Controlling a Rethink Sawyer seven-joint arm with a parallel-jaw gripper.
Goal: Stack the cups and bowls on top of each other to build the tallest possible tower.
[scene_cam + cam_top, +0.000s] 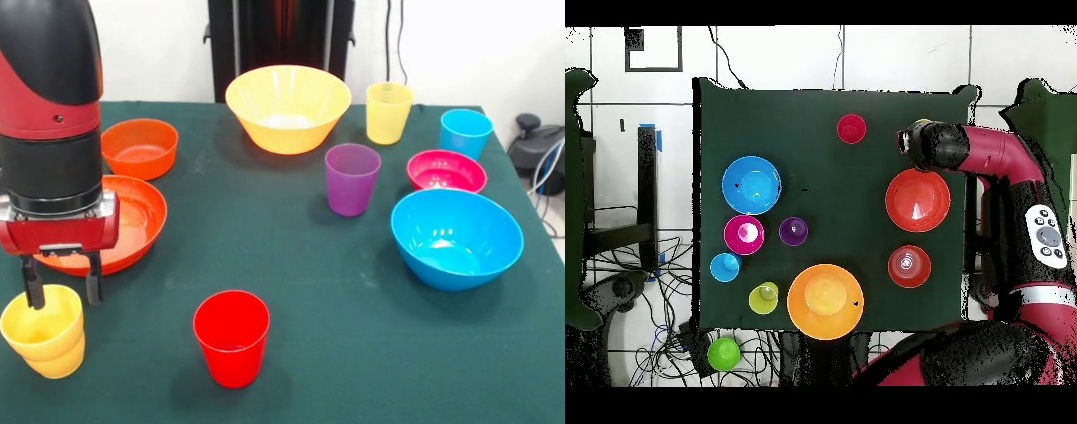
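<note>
My gripper [64,287] is open at the table's front left corner in the front view, just over two stacked yellow-orange cups [44,340]. One finger is at the upper cup's mouth and the other is outside its right wall. In the overhead view the gripper head [920,140] hides these cups. A red cup [231,337] [851,128] stands alone to the right. The purple cup [351,178] [793,231], pale yellow cup [388,112] [763,297] and blue cup [465,132] [724,267] stand upright and apart. The two yellow-orange cups form a tower.
The wide orange bowl [141,221] [917,199] lies right behind the gripper, with the small orange bowl [139,148] [908,266] beyond it. The large yellow-orange bowl [287,108] [825,300], magenta bowl [446,170] [744,234] and large blue bowl [456,238] [751,184] sit apart.
</note>
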